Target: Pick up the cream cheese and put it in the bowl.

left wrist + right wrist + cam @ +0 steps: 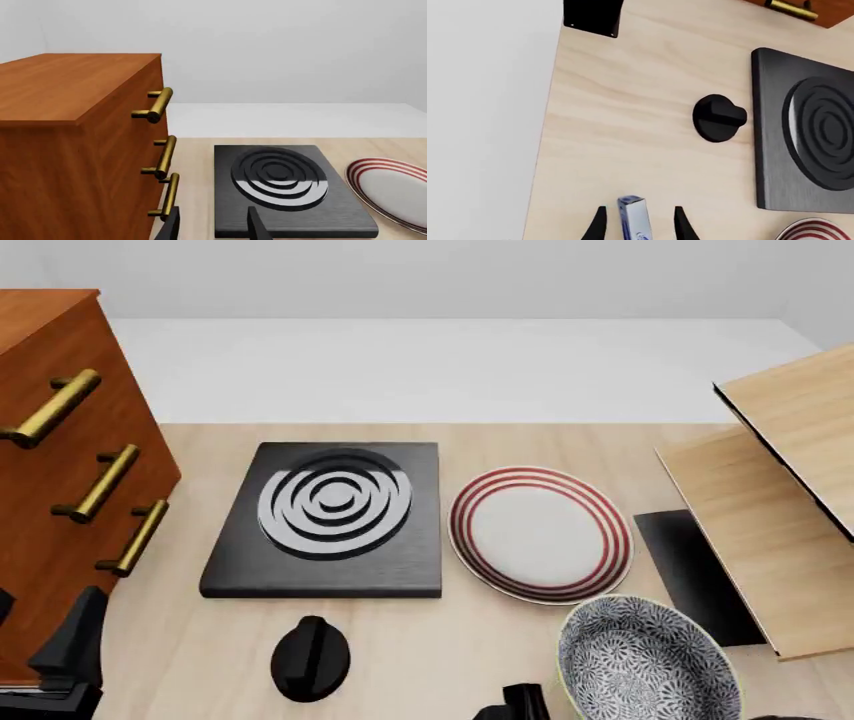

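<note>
The cream cheese [632, 214], a small silver-grey box with a blue logo, lies on the wooden table near its front edge. It shows only in the right wrist view. My right gripper [639, 224] is open, with a finger on each side of the box and a gap on both sides. In the front view only a dark tip of it [525, 704] shows at the bottom edge. The speckled bowl [647, 660] stands at the front right. My left gripper [213, 226] is open and empty, low at the front left beside the cabinet.
A black stove plate [334, 515] sits mid-table with a black knob [311, 655] in front of it. A red-ringed white plate [541, 530] lies behind the bowl. A wooden drawer cabinet [54, 440] stands at the left, and a wooden shelf [774, 510] at the right.
</note>
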Robot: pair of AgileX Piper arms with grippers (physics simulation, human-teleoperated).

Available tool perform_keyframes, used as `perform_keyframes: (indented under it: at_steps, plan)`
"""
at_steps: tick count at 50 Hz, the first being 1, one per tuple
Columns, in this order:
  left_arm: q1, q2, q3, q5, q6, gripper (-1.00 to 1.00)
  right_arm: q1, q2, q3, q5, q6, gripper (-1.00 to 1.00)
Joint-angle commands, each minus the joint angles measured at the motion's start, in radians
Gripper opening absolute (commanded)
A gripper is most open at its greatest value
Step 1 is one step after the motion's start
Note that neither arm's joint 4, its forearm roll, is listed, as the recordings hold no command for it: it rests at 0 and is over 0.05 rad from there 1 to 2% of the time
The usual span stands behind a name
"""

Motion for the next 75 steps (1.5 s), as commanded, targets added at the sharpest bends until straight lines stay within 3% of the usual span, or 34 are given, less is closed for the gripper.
perform_keyframes:
  at_steps: [1, 27, 30, 46, 68, 75]
  plan:
    - [0.000, 0.000, 0.000, 0.000, 0.000, 1.00, 0.013, 0.052, 0.021, -0.045, 0.039, 1.00]
    - [0.000, 0.000, 0.000, 0.000, 0.000, 1.00, -0.031, 0.117, 0.116, -0.155, 0.096, 1.00]
    - [0.000, 0.000, 0.000, 0.000, 0.000, 1.00, -0.040, 0.157, 0.146, -0.209, 0.114, 1.00]
    - [0.000, 0.000, 0.000, 0.000, 0.000, 1.00, -0.092, 0.198, 0.203, -0.285, 0.125, 1.00]
    - [0.000, 0.000, 0.000, 0.000, 0.000, 1.00, -0.096, 0.291, 0.235, -0.385, 0.158, 1.00]
    - [0.000, 0.000, 0.000, 0.000, 0.000, 1.00, -0.095, 0.284, 0.233, -0.376, 0.157, 1.00]
